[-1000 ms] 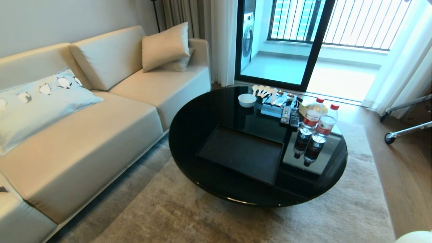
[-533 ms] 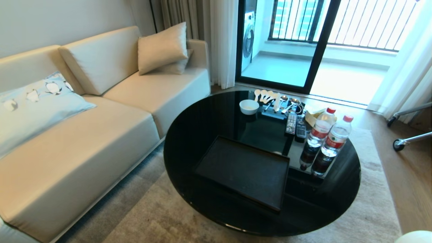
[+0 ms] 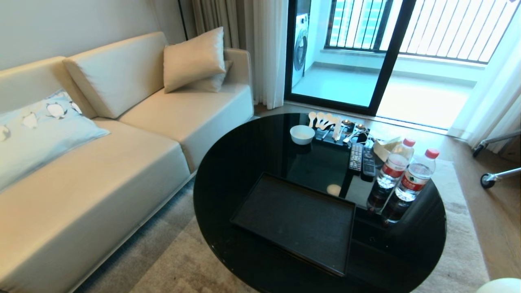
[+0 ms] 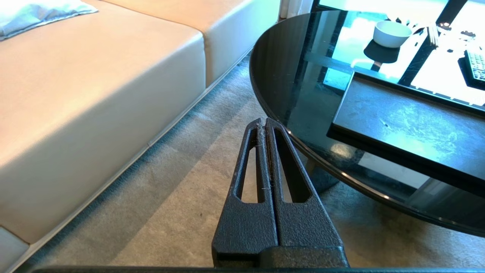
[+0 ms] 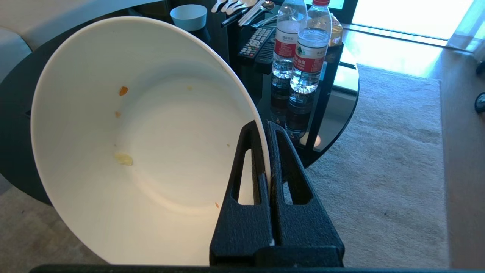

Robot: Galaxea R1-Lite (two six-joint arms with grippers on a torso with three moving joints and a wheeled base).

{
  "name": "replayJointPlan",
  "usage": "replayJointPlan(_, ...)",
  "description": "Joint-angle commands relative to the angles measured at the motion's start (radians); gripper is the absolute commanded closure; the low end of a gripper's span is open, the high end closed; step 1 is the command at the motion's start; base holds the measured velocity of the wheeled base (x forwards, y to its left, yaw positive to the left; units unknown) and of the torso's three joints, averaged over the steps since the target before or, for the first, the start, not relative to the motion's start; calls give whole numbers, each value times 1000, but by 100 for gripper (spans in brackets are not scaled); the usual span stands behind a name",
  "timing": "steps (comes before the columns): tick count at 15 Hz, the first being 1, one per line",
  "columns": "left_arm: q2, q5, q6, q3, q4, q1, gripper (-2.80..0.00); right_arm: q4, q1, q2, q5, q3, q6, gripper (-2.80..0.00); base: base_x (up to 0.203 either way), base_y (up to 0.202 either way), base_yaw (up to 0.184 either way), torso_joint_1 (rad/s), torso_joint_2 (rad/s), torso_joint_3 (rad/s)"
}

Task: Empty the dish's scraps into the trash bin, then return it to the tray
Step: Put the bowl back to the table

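In the head view you see a round black glass table (image 3: 228,171) standing on a pale rug (image 3: 195,264), with a cream sofa (image 3: 122,154) along its left side and a sliding glass door (image 3: 346,53) to a balcony behind it. The black tray (image 3: 297,221) lies on the near part of the table, and nothing lies on it. At the far edge stands a small white bowl (image 3: 302,134), next to it a set of spoons and cutlery (image 3: 333,126), then two remote controls (image 3: 361,158) and two water bottles (image 3: 405,175) with red caps. Neither arm shows in this view.

In the left wrist view you find the left gripper (image 4: 264,125) with its two fingers pressed together and nothing between them. It hangs over the rug, just beside the rim of the table, between the table and the sofa. The tray and the far white bowl are visible beyond it.

In the right wrist view the right gripper (image 5: 264,127) is clamped on the rim of the dish (image 5: 125,151), one finger inside and one outside. The dish is tilted on its side, so you look into it. Only some small orange and yellowish traces (image 5: 123,159) stick to the inside. Behind the dish you see the table with the bottles, and on the other side the rug and the wooden floor (image 5: 462,132).
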Motion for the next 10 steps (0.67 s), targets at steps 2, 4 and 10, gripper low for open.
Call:
replayJointPlan(2, 0, 1, -1, 0, 0, 0, 0, 0, 0, 1, 0, 0, 0, 0, 0, 0, 0, 0, 0, 0)
replayJointPlan(4, 0, 1, -1, 0, 0, 0, 0, 1, 0, 1, 0, 0, 1, 0, 0, 0, 0, 0, 0, 0)
replayJointPlan(10, 0, 1, -1, 0, 0, 0, 0, 16, 0, 5, 86, -67, -48, 0, 0, 0, 0, 0, 0, 0)
